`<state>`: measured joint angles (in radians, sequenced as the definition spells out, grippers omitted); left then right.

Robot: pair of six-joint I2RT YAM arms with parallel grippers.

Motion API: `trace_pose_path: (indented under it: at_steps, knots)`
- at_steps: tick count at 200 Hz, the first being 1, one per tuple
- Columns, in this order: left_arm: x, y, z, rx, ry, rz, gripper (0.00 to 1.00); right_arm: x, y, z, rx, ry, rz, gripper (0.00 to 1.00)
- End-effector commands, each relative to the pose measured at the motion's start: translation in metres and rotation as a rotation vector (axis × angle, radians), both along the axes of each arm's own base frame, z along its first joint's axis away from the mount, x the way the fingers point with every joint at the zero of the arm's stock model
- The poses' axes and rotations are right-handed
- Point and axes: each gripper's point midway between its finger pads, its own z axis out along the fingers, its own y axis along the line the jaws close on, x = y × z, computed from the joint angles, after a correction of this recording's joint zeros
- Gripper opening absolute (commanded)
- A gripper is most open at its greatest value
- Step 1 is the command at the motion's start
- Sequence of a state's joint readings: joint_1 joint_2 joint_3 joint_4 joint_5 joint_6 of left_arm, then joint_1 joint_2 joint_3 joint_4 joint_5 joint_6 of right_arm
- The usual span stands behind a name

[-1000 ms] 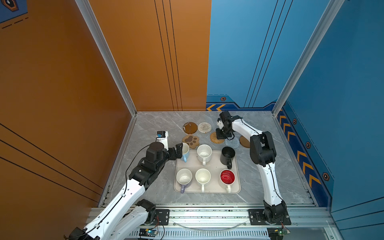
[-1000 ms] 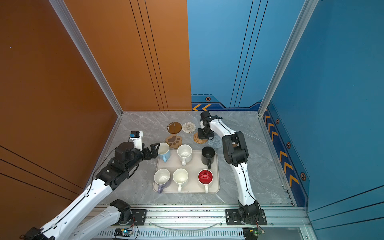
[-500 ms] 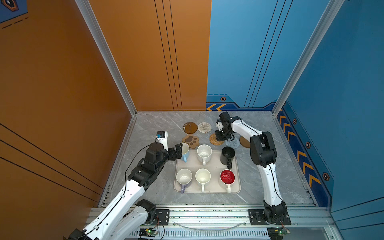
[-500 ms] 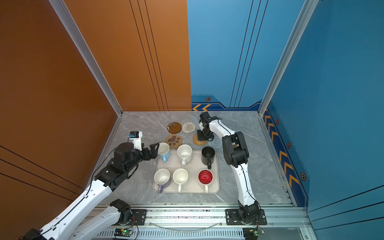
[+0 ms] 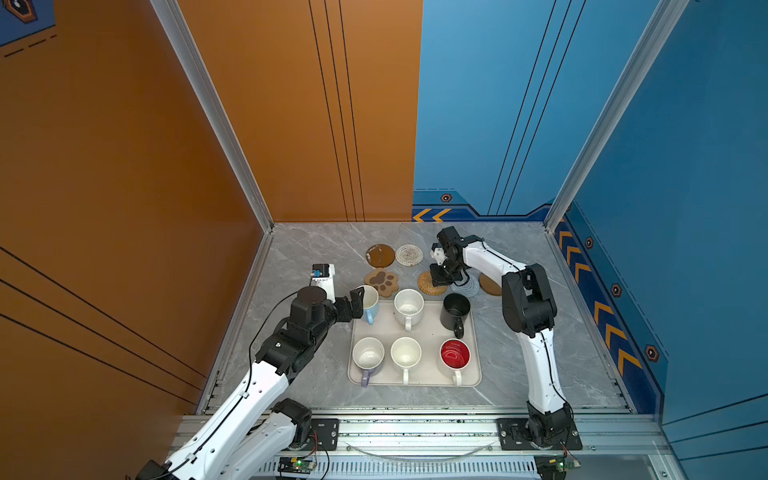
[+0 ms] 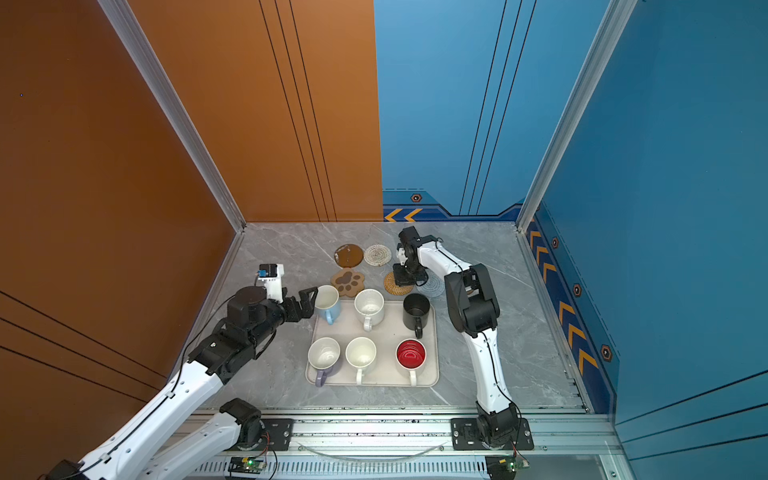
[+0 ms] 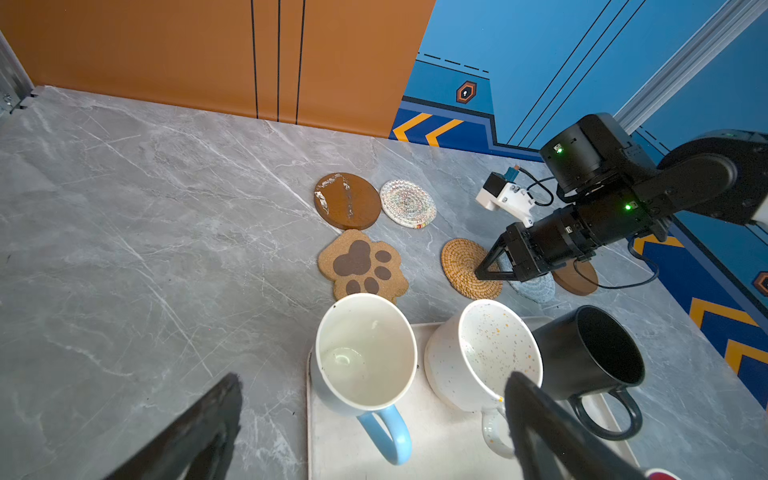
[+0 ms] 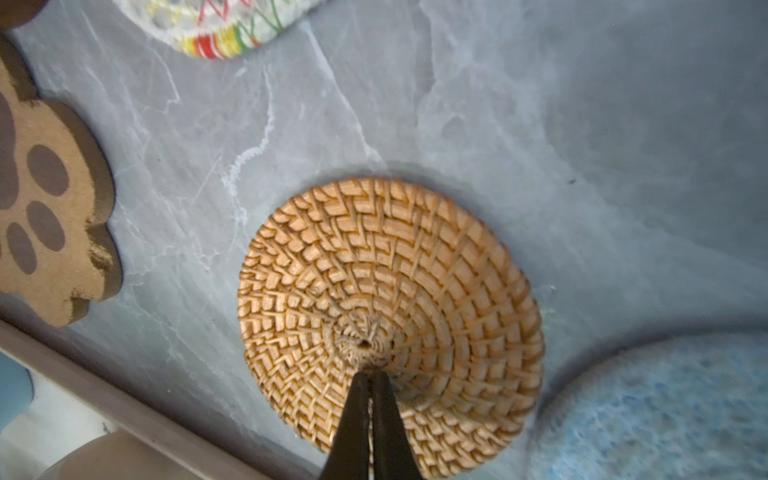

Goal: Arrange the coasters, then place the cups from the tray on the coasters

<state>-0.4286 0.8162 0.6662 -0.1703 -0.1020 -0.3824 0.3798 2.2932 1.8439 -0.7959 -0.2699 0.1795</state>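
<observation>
Scarcely any movement since earlier is noted — right gripper (image 8: 370,378) closed, pressed on rattan coaster (image 8: 390,270); left gripper (image 6: 311,303) spread wide at light blue cup (image 6: 330,307).

- Worktop (image 5: 291,266) left edge & far-left corner: open.
- Far mid: coasters (image 5: 380,254) clustered, right gripper (image 7: 478,273) on rattan coaster (image 7: 459,257).
- Tray (image 5: 415,383): mugs (image 5: 409,302) packed, narrow gaps.

An orange wall (image 5: 291,104) is meeting a blue wall (image 5: 498,104) behind the grey marbled tabletop (image 5: 316,245). Yellow chevrons (image 5: 432,215) are lining the blue base.
</observation>
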Motion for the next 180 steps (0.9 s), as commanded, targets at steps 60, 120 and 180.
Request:
trace_pose_path:
  at_steps: [60,120,180]
  knots:
    - [-0.004,0.001,-0.006,0.02,0.004,0.001,0.99,-0.018,-0.013,0.02,-0.028,-0.007,-0.038,0.0]
    - [0.0,-0.003,-0.006,0.008,0.008,-0.004,0.99,-0.012,-0.057,0.039,-0.037,-0.049,-0.138,0.0]
    - [0.004,-0.008,-0.005,0.01,0.014,-0.014,0.99,-0.022,-0.104,0.003,-0.09,0.024,-0.22,0.0]
